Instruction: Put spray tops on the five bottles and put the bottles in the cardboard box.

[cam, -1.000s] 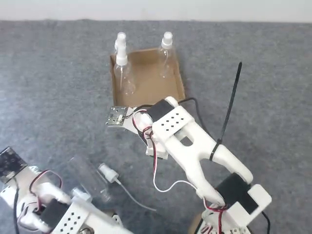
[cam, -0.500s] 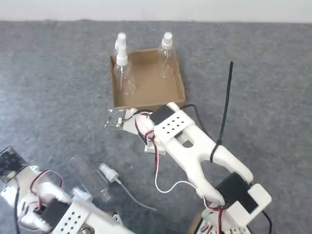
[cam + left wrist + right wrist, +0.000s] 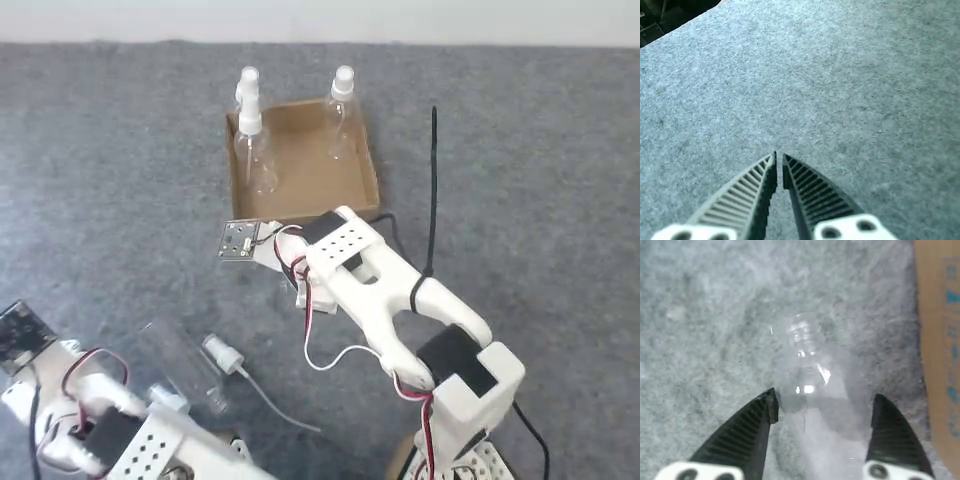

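Bottle [image 3: 810,365] of clear plastic within ribbed black right gripper [image 3: 825,395]

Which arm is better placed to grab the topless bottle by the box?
Right. The right fingers are open on either side of the topless bottle beside the cardboard box; the left fingers are shut over bare carpet.

I log three bottles [image 3: 255,160] standing in the box [image 3: 310,190], at the back. Fourth bottle [image 3: 807,365] beside the box, between my right gripper [image 3: 825,395] jaws. Fifth bottle [image 3: 175,355] front-left, spray top [image 3: 222,356] alongside.
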Controlling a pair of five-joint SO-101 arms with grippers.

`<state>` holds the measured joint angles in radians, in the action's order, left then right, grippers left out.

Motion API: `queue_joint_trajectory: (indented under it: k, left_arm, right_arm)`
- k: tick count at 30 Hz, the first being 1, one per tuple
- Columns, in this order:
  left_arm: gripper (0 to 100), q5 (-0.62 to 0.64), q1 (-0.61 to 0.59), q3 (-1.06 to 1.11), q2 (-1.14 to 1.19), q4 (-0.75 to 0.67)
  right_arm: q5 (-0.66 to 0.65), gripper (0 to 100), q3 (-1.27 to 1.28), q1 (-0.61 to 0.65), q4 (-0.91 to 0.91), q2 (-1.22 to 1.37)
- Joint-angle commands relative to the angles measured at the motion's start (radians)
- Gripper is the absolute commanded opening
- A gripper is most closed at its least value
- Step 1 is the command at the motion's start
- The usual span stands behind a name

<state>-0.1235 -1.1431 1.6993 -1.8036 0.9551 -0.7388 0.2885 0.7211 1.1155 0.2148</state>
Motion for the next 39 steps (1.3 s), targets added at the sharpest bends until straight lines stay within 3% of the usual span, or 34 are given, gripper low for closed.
queue_joint_trajectory:
  k: [1,12,18,39]
  left_arm:
    - [1,0.008,0.005,-0.015,-0.015,0.009]
    - [1,0.008,0.005,-0.015,-0.015,0.009]
    - [1,0.008,0.005,-0.015,-0.015,0.009]
    - [1,0.008,0.005,-0.015,-0.015,0.009]
  right_arm:
    - [-0.005,17.3,-0.051,-0.007,0.033,-0.016]
    - [-0.003,11.5,-0.078,0.024,0.122,-0.018]
    - [0.115,11.9,-0.189,0.050,0.286,-0.008]
    - [0.130,12.2,-0.196,0.093,0.303,-0.008]
